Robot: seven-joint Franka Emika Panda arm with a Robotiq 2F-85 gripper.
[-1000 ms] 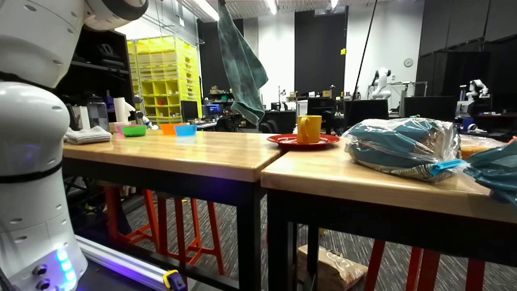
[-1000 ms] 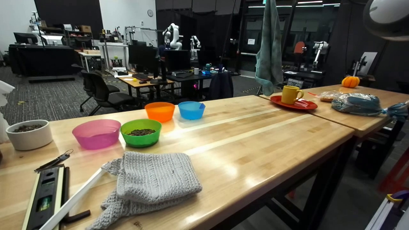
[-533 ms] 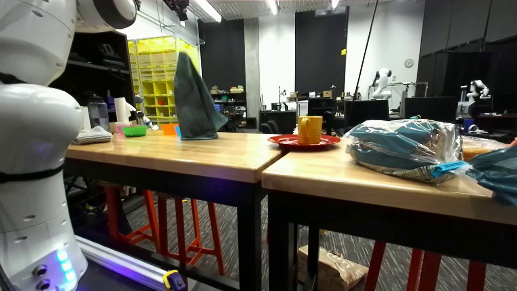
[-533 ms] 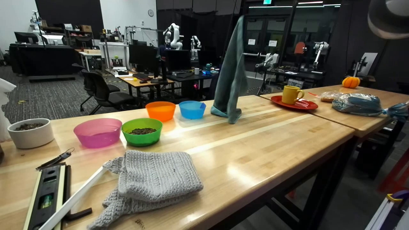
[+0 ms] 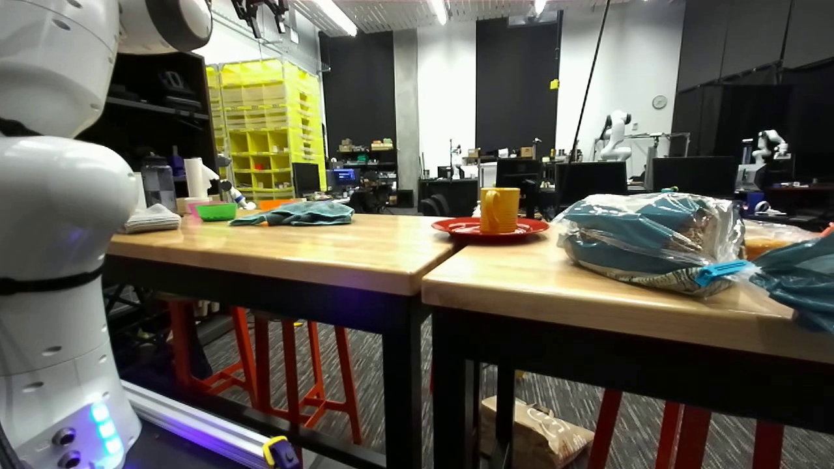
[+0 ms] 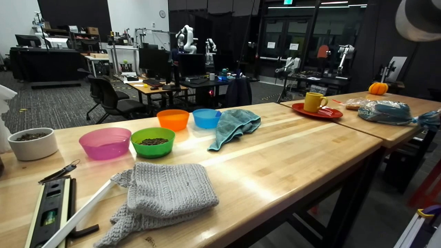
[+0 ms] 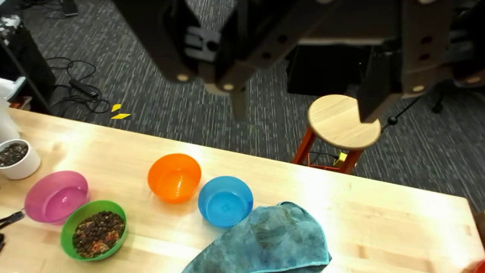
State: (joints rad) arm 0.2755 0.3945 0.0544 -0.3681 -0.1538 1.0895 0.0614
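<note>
Well, left to right in the wrist view, a smooth white ramekin (image 7: 28,169) holds dark grains (image 7: 13,153); a translucent pink bowl (image 7: 57,197) adjoins a green bowl (image 7: 69,229) of brown pellets (image 7: 99,226); then come an orange bowl (image 7: 174,180), a blue bowl (image 7: 225,204) and, just beside it, a rumpled, hemmed teal cloth (image 7: 265,240) on the wooden tabletop (image 7: 409,220). Above, the gripper (image 7: 304,109) hangs with jaws spread.

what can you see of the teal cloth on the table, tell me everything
The teal cloth looks like soft, towel-like fabric, mottled with darker patches and trimmed with a paler turquoise edge. It lies loosely folded and rumpled on the wooden table, one corner drawn out to a narrow tip. It sits right beside the blue bowl; whether they touch is hard to tell. The open hand is higher up and clear of it.
</note>
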